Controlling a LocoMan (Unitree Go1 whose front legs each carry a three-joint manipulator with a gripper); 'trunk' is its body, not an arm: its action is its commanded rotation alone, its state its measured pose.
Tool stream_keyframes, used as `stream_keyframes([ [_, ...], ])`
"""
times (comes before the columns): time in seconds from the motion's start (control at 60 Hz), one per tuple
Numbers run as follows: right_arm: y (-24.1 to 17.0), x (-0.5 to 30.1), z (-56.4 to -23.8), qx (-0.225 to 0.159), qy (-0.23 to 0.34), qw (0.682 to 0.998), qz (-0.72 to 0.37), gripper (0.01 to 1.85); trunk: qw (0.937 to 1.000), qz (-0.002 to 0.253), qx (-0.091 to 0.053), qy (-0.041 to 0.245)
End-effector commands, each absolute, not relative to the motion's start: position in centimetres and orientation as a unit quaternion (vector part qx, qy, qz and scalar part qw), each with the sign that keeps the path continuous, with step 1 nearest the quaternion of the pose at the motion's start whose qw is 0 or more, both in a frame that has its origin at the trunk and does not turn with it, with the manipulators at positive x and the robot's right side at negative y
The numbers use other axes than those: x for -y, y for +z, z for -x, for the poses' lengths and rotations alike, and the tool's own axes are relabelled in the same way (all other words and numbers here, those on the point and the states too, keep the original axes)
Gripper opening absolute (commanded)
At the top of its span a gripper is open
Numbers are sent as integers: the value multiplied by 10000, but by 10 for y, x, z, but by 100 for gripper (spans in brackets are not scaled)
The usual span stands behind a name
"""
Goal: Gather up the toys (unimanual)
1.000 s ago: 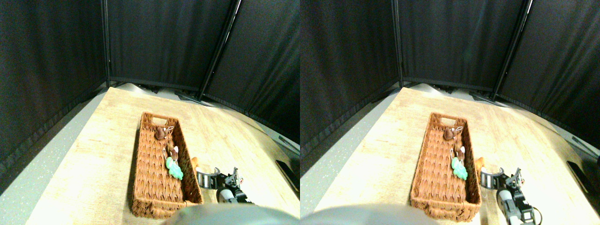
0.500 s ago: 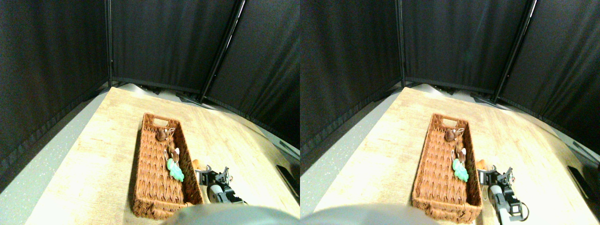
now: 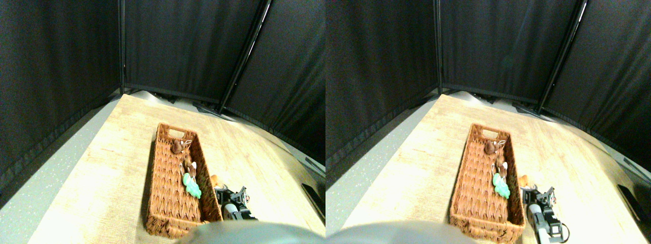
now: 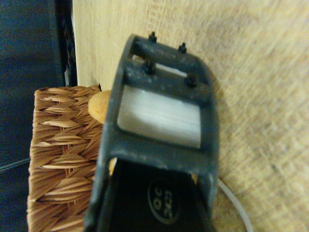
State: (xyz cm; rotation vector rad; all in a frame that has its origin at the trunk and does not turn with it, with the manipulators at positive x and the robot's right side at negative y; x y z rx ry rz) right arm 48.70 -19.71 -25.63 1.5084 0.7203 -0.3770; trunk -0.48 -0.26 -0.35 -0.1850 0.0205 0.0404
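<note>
1. An orange-white toy (image 3: 215,179) lies on the table (image 3: 112,168), just outside the right wall of the wicker basket (image 3: 170,201), touching or nearly touching it; in the wrist view only an orange edge (image 4: 100,105) shows past the jaw frame.
2. Three toys already lie inside the basket, along its right wall: a green toy (image 3: 192,185), a brown toy (image 3: 189,166) just beyond it, and another brown toy (image 3: 177,147) near the far handle.
3. The right pincer (image 3: 230,193) is seen just beside the orange-white toy, on its near side and close to the basket wall. Whether its jaws stand wide or narrow cannot be told from either view.
4. Compared with a second ago, the pincer has been drawn in toward the toy and the basket; the whole view has also shifted, so part of that change is camera motion. The toys in the basket have not been disturbed.
5. The approach is judged nearly finished; the grasp on the orange-white toy is not yet made.
</note>
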Motion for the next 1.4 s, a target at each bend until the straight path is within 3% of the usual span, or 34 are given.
stream_keyframes([
  [0.017, -256, 201, -491, -3074, -1651, 6687, -6566, 79, 9946, 974, -254, 272],
  [0.033, -256, 201, -491, -3074, -1651, 6687, -6566, 79, 9946, 972, -249, 272],
  [0.067, -257, 203, -491, -2968, -1667, 6802, -6491, 54, 9946, 971, -257, 277],
  [0.1, -257, 203, -491, -2947, -1673, 6829, -6472, 49, 9946, 971, -257, 277],
  [0.133, -258, 204, -492, -2806, -1791, 7022, -6293, 19, 9947, 962, -257, 275],
  [0.167, -258, 204, -492, -2707, -1871, 7177, -6137, 6, 9947, 962, -251, 273],
  [0.4, -251, 209, -496, -2412, -1702, 7601, -5789, 6, 9952, 931, -213, 228],
  [0.45, -241, 210, -499, -2309, -1587, 7807, -5586, 6, 9952, 934, -196, 214],
  [0.6, -218, 211, -506, -2092, -1646, 7865, -5573, 6, 9953, 933, -169, 198],
  [0.95, -163, 206, -527, -1513, -1147, 8417, -5055, 6, 9957, 913, -51, 166],
  [1.4, -127, 167, -540, -1567, -529, 8481, -5034, 6, 9929, 1134, 90, 361],
])
